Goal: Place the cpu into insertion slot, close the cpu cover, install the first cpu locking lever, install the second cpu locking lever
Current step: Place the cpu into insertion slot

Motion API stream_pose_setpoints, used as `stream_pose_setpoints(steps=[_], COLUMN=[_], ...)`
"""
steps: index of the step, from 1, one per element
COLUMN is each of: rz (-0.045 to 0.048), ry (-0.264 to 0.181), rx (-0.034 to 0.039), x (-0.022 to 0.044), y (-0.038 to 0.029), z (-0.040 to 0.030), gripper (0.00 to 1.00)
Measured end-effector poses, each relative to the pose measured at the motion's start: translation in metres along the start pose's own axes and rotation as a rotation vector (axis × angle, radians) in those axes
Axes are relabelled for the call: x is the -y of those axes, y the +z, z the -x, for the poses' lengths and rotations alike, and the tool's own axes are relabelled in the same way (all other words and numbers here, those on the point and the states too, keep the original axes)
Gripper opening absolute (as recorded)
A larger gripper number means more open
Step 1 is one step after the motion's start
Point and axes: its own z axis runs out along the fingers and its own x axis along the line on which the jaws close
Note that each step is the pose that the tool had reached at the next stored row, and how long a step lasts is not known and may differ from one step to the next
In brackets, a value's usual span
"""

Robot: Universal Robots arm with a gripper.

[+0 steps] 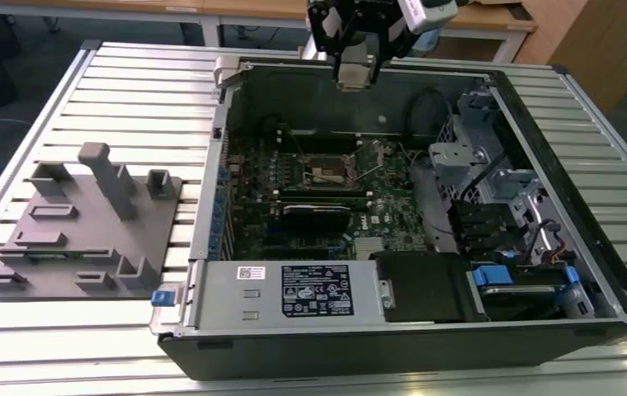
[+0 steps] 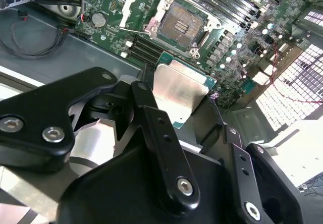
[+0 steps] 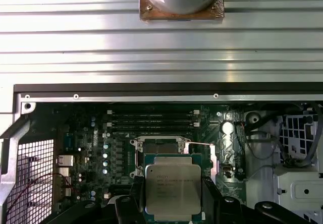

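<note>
We see the claw (image 1: 355, 81) clenched on the cpu (image 3: 173, 191), held well above the open insertion slot (image 2: 181, 27) (its dark centre bare); we judge nothing seated yet, so placing, closing and latching are all left

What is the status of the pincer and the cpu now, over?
Pincer shut on small flat silver-grey square cpu, above the open black computer case. Square dark-centred insertion slot empty, shiny metal cpu cover open. Nothing seen between.
</note>
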Motion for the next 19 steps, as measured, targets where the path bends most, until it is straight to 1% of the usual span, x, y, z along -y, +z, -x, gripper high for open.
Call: stream_pose_setpoints(steps=[4,19], rz=[-0.0002,-0.0002], ry=[0.000,0.000], rx=[-0.0001,-0.0001], x=[0.0003,0.0005], y=[0.0040,0.0056], z=[0.0001,0.0001], gripper=[0.54,0.54])
